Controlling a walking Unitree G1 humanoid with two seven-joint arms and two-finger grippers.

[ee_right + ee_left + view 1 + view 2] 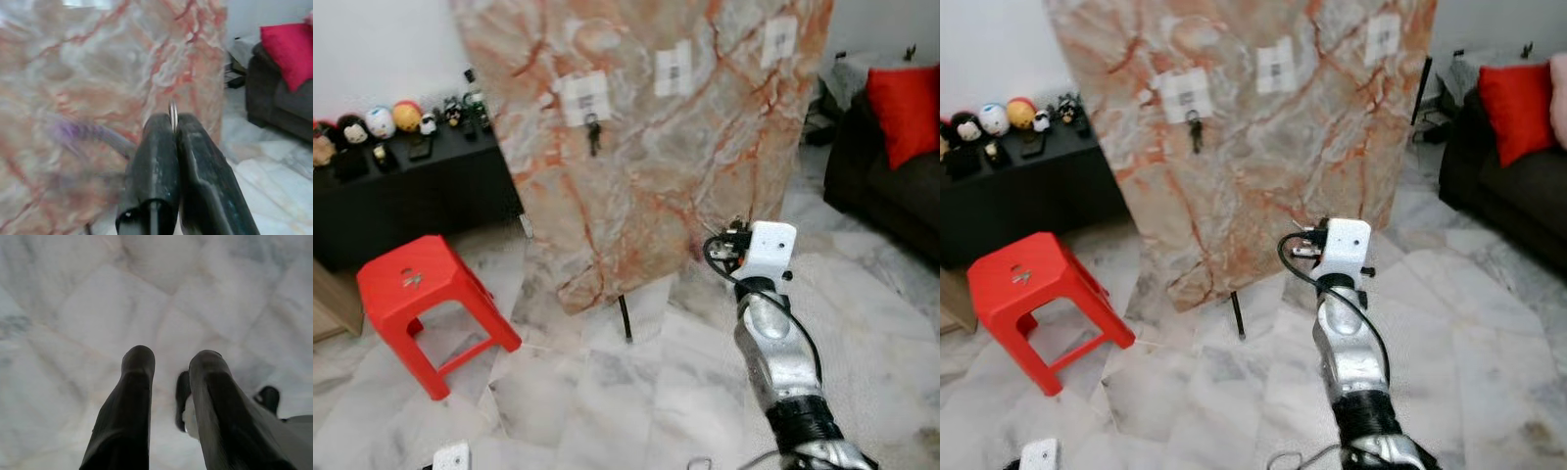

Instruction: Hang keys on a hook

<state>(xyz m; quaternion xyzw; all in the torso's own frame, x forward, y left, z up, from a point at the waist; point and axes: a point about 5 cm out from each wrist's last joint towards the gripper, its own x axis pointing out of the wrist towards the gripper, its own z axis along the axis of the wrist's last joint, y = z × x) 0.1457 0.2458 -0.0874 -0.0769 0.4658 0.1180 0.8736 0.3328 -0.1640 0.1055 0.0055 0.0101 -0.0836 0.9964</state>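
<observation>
Right gripper (172, 122) pressed together on a thin metal key ring (172, 113), raised in front of the lower part of the marble board (646, 137). Up and to the left of it, a dark set of keys (593, 133) hanging from a white hook plate (584, 96). Far left, red stool (421, 294). Left gripper (171, 382) apart, idle, pointing down at the marble floor (73, 308).

Head cams fwd/down; wrist cams along tools.
</observation>
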